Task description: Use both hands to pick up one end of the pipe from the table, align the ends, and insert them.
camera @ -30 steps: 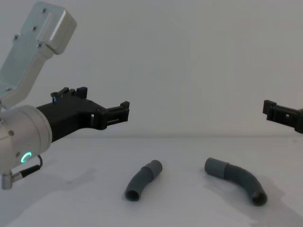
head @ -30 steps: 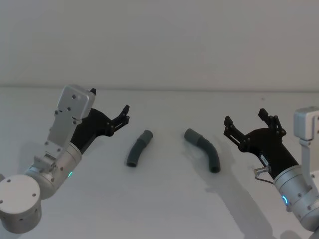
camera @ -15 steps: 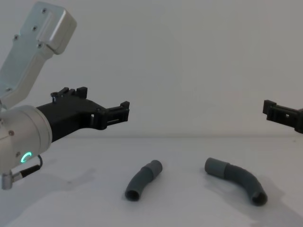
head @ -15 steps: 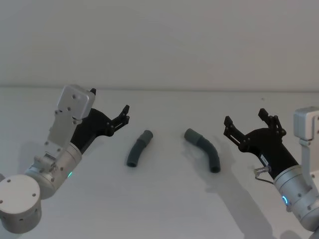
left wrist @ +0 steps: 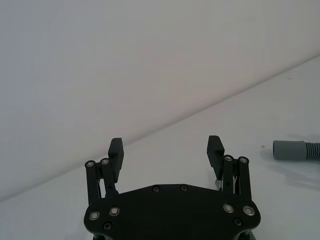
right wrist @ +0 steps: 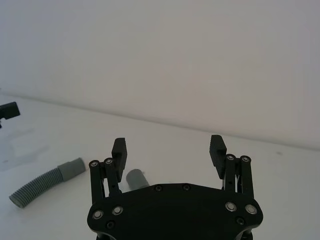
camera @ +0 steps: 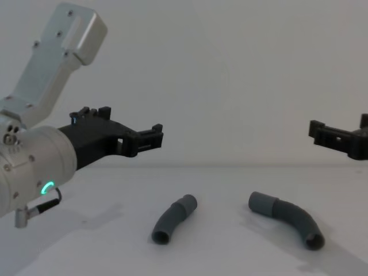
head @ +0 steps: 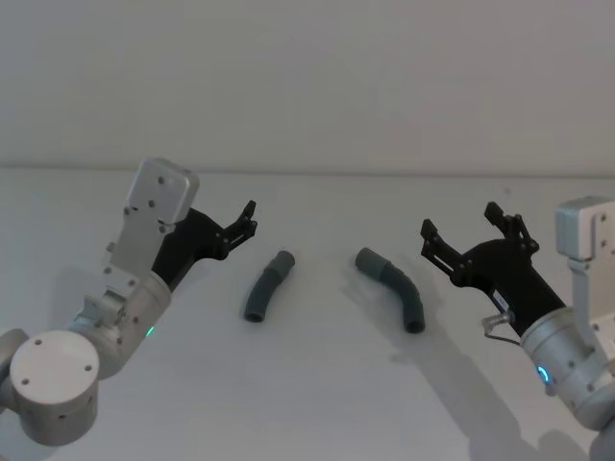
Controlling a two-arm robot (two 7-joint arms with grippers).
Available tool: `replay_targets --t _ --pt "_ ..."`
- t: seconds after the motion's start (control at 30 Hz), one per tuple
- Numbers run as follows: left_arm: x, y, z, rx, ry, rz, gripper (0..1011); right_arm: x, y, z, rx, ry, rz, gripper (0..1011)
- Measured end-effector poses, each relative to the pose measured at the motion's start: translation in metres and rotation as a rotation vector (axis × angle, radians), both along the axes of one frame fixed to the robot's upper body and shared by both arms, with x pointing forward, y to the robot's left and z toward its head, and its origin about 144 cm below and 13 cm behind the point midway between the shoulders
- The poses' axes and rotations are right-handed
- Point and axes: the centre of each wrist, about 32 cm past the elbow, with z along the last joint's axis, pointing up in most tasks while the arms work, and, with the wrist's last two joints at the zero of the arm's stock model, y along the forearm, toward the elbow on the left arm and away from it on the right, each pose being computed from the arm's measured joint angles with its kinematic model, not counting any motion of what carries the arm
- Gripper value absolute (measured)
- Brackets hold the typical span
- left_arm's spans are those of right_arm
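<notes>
Two dark-grey bent pipe pieces lie apart on the white table (head: 307, 384). The left piece (head: 267, 287) (camera: 174, 218) has its collared end (head: 282, 262) pointing away from me. Opposite it, the right piece (head: 392, 287) (camera: 286, 219) has its collar (head: 368, 259) at its far left end. My left gripper (head: 231, 216) (left wrist: 166, 148) hovers open to the left of the left piece, above the table. To the right of the right piece my right gripper (head: 461, 221) (right wrist: 168, 147) hangs open. Neither holds anything.
A plain pale wall (head: 307, 86) stands behind the table's far edge. Bare white surface lies in front of the pipe pieces and between them. One finger of the left gripper (right wrist: 9, 111) shows at the edge of the right wrist view.
Both arms have shifted a little inward: the left gripper to the right, the right gripper to the left and slightly up. The pipe pieces have not moved.
</notes>
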Motion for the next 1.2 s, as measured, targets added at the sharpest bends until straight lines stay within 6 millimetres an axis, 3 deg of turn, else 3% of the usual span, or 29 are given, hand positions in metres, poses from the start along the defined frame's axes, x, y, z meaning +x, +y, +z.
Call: replay_targets --t 0.47,1.2 --pt "0.007 -0.009 0.01 0.007 0.125 -0.021 1001 0.037 0.0 0.012 -0.063 0.078 0.1 1002" --pt "0.049 0.0 0.018 0.029 0.344 -0.191 1001 0.071 0.01 0.023 -0.178 0.252 0.101 1002"
